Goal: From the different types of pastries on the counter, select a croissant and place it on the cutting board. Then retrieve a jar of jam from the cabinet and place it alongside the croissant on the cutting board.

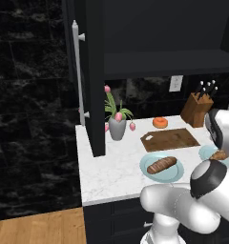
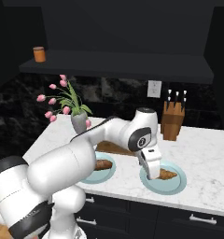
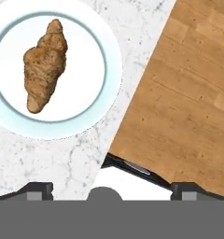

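Fingers (image 2: 154, 176) are hovering wide apart, empty, above the croissant (image 3: 44, 63), which is lying on a pale-teal plate (image 2: 178, 183) near the counter's (image 2: 205, 154) front edge. An off-centre descent risks nudging the pastry aside.

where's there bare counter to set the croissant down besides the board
The cutting board is bare. Free counter lies between the vase and the loaf plate, and at the far right past the knife block. It is crowded around the croissant plate, under the end effector.
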Robot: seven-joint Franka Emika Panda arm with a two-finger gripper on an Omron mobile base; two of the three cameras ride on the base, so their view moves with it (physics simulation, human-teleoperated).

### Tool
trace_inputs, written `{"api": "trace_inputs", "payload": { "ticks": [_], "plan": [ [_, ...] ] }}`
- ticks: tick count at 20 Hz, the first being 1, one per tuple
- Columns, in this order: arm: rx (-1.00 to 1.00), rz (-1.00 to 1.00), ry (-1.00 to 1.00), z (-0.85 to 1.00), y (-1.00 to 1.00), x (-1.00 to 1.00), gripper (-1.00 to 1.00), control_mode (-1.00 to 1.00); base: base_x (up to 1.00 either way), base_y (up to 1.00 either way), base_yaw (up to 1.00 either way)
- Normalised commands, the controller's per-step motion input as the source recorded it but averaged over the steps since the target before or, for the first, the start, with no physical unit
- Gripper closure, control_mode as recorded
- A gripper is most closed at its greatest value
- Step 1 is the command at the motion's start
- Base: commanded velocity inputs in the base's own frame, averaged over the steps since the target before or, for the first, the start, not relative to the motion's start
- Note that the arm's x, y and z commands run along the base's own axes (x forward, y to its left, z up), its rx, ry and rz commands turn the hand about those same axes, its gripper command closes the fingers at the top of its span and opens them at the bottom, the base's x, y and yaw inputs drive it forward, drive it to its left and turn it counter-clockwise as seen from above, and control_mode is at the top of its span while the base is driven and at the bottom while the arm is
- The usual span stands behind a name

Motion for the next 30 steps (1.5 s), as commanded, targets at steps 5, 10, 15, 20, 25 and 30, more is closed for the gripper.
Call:
{"api": "trace_inputs", "payload": {
  "ticks": [5,10,15,20,25,30],
  "plan": [
    [0.00,-0.14,0.00,-0.05,-0.01,0.25,-1.00,-1.00,0.00,0.00,0.00],
    [0.00,-0.14,0.00,-0.19,-0.02,0.51,-1.00,-1.00,0.00,0.00,0.00],
    [0.00,-0.10,0.00,-0.27,-0.27,0.38,-1.00,-1.00,0.00,0.00,0.00],
    [0.00,-0.11,0.00,-0.26,-0.58,0.08,-1.00,-1.00,0.00,0.00,0.00],
    [0.00,-0.04,0.00,-0.08,-0.18,0.14,-1.00,-1.00,0.00,0.00,0.00],
    [0.00,0.00,0.00,-0.08,0.00,0.09,-1.00,-1.00,0.00,0.00,0.00]
  ]
}}
